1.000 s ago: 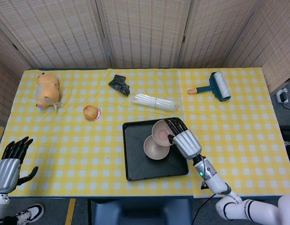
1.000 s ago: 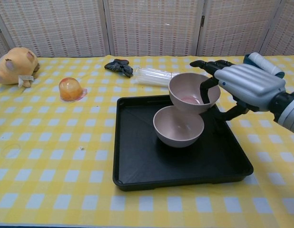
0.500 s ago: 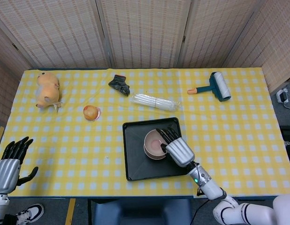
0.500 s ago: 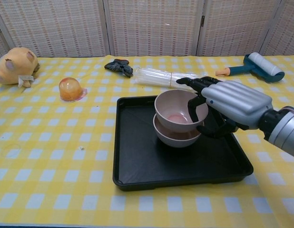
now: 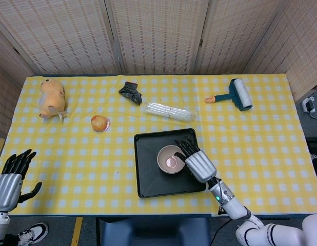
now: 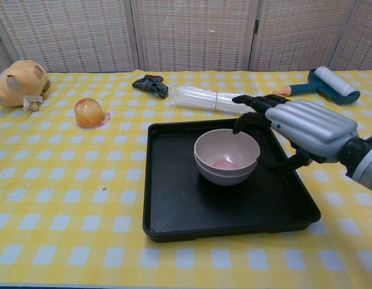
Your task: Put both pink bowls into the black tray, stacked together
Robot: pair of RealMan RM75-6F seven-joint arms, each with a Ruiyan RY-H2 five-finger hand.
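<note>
Two pink bowls [image 6: 227,158] [image 5: 170,159] sit nested one inside the other in the black tray [image 6: 180,211] [image 5: 148,179], near its middle. My right hand [image 6: 300,126] [image 5: 197,161] hovers just right of the stack with its fingers spread, apart from the bowl rim and holding nothing. My left hand [image 5: 12,177] shows only in the head view, at the lower left over the table's front left corner, fingers apart and empty.
Behind the tray lies a clear plastic packet [image 6: 207,97] [image 5: 169,111]. A lint roller [image 6: 324,83] [image 5: 234,95] is at the back right, a black cloth [image 6: 151,84] [image 5: 130,92] at the back centre, an orange jelly cup [image 6: 89,113] [image 5: 99,123] and a plush toy [image 6: 17,81] [image 5: 51,97] on the left.
My right hand carried the upper bowl left and down onto the other bowl, let it go, and drew back to the right. The bowls now sit nested. The left hand stayed still.
</note>
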